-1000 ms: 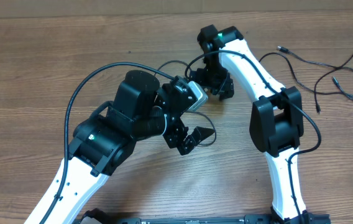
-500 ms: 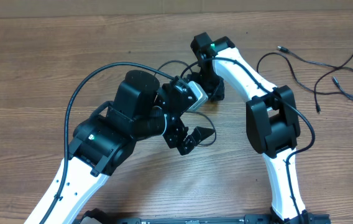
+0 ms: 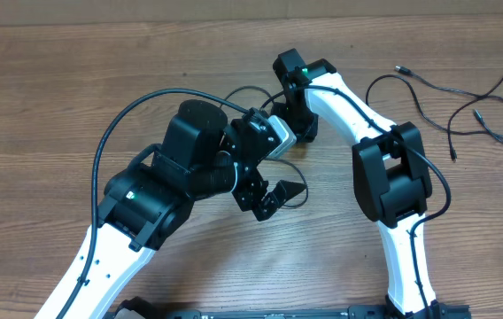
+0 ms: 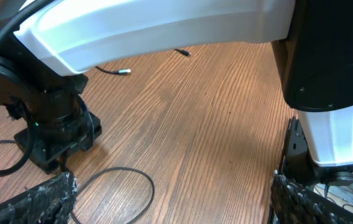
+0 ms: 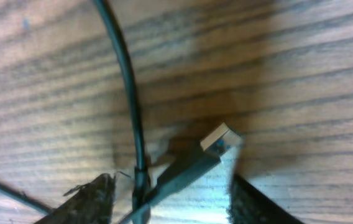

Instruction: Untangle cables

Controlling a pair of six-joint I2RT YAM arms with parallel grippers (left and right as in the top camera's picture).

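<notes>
- Reading the step as the pick-up of one cable end: the right pincer (image 5: 173,186) hung low over the worktop (image 5: 301,62) with its fingers part-spread. It straddled a black plug (image 5: 186,169) with a silvery tip, and a thin cord (image 5: 127,93) ran alongside that plug. Neither finger visibly pressed on either one.
- The plug lay slanted between the fingers, tip pointing away from the pincer. The cord ran close by one finger and met the plug's rear; whether it crossed or joined it there could not be told.
- A good grip would likely have taken the dark plug body rather than the tip, squarely across the slant so that it could not swivel out.
- Trapping the passing cord in the same pinch looked like the main risk, since a lift would then have dragged two strands together and tightened the knot.
- The left pincer (image 4: 176,208) was spread to its widest and held nothing. A slack loop of cable (image 4: 123,183) lay on the wood just ahead of one of its fingers.
- That loop looked worth pinning down while the other side drew the plug out slowly and low.
- The loose cables (image 3: 464,97) lay spread well away from both pincers, beyond the right arm (image 3: 393,177).
</notes>
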